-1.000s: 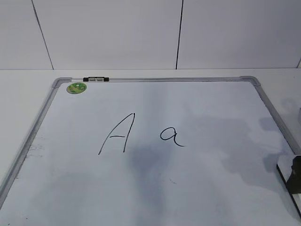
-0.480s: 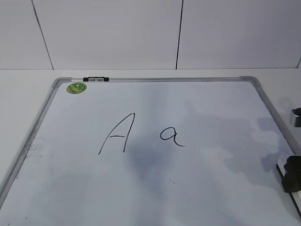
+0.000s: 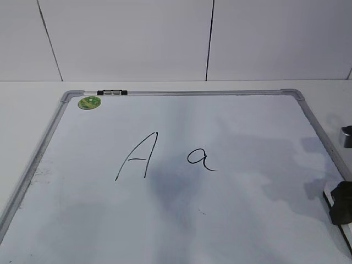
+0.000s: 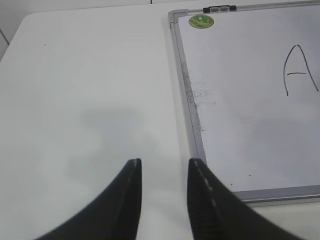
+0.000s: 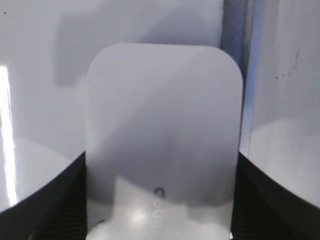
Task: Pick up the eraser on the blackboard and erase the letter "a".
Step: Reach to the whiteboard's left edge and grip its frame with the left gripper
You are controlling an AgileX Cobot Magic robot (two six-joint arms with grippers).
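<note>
The eraser (image 5: 160,125), a white rounded block, fills the right wrist view and lies by the grey frame at the right edge of the blackboard (image 3: 192,92). My right gripper (image 5: 161,159) straddles it, with a black finger pressed flush against each long side, shut on the eraser. In the exterior view two dark parts of the gripper show at the right border. The letter "a" (image 3: 201,159) is written in thin black marker near the board's middle, well left of the eraser. My left gripper (image 4: 164,162) hangs open over bare table, left of the board's frame (image 4: 192,125).
A taller capital "A" (image 3: 137,157) stands just left of the small letter. A green round sticker (image 3: 89,102) and a black clip (image 3: 111,92) sit at the board's far left corner. White table surrounds the board, with a white wall behind.
The right gripper's fingers have drawn in against the eraser's sides, and its lower dark part now hides more of the white block in the exterior view. The left arm has not moved.
</note>
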